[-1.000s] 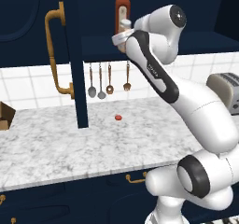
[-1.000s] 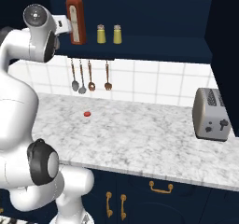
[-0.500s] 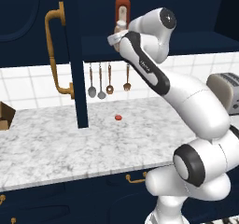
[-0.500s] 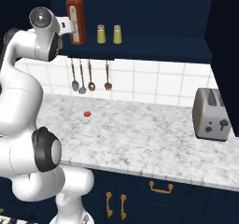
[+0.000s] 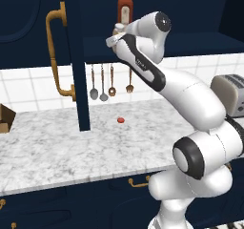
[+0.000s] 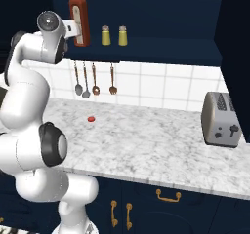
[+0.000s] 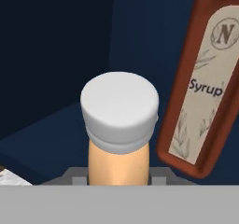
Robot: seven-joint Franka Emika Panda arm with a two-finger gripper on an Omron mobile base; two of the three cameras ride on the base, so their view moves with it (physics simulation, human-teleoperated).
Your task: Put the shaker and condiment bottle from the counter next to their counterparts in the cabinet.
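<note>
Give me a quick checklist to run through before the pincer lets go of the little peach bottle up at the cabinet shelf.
1. Pincer shut on the condiment bottle: ok, the bottle rises from between its fingertips in the hand view.
2. Bottle beside its counterpart: ok, the red syrup bottle is right next to it.
3. Gap between the two bottles: cannot tell whether they touch.
4. Bottle base resting on the cabinet shelf: cannot tell, the base is hidden.
5. Both shakers on the shelf: ok, side by side to the right of the syrup bottle.
6. Cabinet door out of the arm's path: ok, it stands open to the left.
</note>
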